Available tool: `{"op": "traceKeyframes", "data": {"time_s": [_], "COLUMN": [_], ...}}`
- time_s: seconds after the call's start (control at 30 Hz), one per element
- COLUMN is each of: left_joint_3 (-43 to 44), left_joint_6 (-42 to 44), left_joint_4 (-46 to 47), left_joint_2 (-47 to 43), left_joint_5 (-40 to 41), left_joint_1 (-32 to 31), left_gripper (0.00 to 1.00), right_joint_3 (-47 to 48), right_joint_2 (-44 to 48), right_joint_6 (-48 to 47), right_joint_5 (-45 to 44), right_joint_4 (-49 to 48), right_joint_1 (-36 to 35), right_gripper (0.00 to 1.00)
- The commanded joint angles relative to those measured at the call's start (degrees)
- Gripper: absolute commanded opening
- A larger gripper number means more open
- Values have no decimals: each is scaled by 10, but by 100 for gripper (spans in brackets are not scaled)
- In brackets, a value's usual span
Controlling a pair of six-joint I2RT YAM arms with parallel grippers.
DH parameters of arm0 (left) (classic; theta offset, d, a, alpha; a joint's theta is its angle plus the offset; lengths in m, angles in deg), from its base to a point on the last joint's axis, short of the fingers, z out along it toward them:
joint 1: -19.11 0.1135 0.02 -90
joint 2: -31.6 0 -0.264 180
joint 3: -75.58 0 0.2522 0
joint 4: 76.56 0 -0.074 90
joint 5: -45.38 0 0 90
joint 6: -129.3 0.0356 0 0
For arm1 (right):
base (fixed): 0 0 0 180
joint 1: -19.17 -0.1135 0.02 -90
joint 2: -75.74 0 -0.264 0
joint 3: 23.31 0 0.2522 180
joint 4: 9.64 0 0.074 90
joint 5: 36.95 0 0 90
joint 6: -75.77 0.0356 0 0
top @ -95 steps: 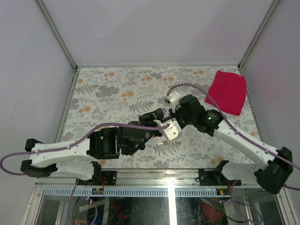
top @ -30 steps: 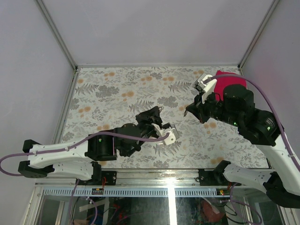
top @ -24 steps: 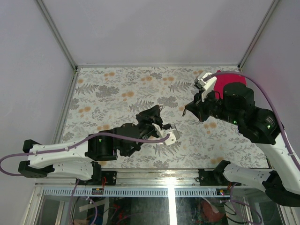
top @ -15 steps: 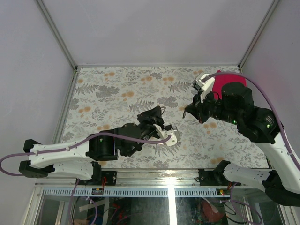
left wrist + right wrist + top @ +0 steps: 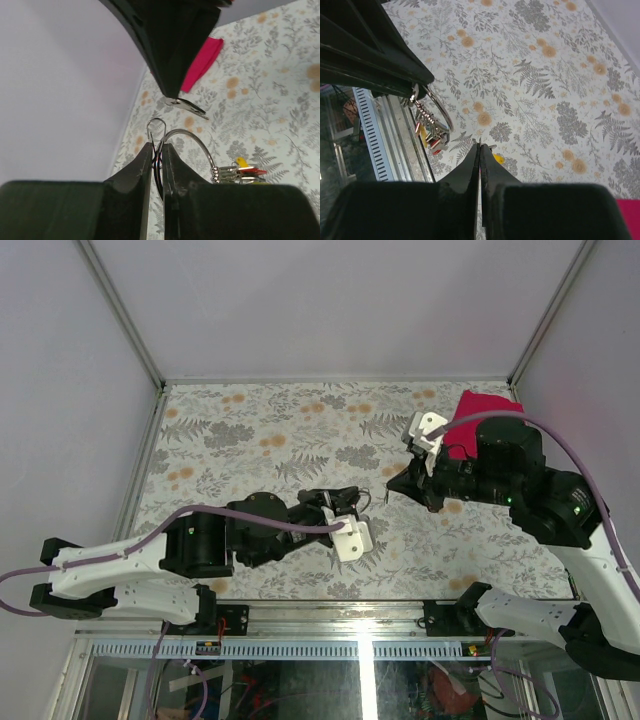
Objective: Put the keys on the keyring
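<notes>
My left gripper [image 5: 157, 145] is shut on the keyring [image 5: 196, 139], a thin silver wire loop standing up from its fingertips. Several keys [image 5: 246, 172] with red and yellow heads hang bunched on the loop's right side. From above, the left gripper [image 5: 352, 500] points right, at table centre. My right gripper [image 5: 480, 145] is shut on a small key whose yellow head [image 5: 498, 159] shows beside its fingers. That key's silver blade [image 5: 184, 104] hangs just above the loop, apart from it. The right gripper [image 5: 393, 486] sits close to the right of the keyring [image 5: 363, 498].
A red cloth [image 5: 487, 412] lies at the table's back right, partly behind the right arm. The floral tabletop [image 5: 250, 430] is ringed by a metal frame. The front rail [image 5: 395, 135] shows at the left in the right wrist view.
The left gripper has turned from pointing up-right to pointing right. The right gripper has risen. Both stay shut.
</notes>
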Motion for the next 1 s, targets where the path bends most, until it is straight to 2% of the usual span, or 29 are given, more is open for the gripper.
{"op": "traceKeyframes", "data": {"time_s": [0.0, 0.37, 0.5, 0.67, 0.97], "left_joint_3": [23, 24, 37, 49, 71], "left_joint_6": [-34, -61, -69, -77, -96], "left_joint_4": [-18, -40, -62, -84, -100], "left_joint_2": [-7, -13, -15, -15, -22], "left_joint_5": [-36, -14, -19, -40, -63], "left_joint_1": [-4, -4, -4, -4, -4], "left_gripper": [0, 0, 0, 0, 0], "right_joint_3": [38, 73, 104, 138, 162], "right_joint_2": [3, -72, -105, -130, -174], "right_joint_6": [-44, -63, -78, -119, -216], "right_joint_5": [36, 49, 133, 279, 460], "right_joint_4": [0, 27, 35, 43, 78], "right_joint_1": [2, 10, 49, 88, 118], "right_gripper": [0, 0, 0, 0, 0]}}
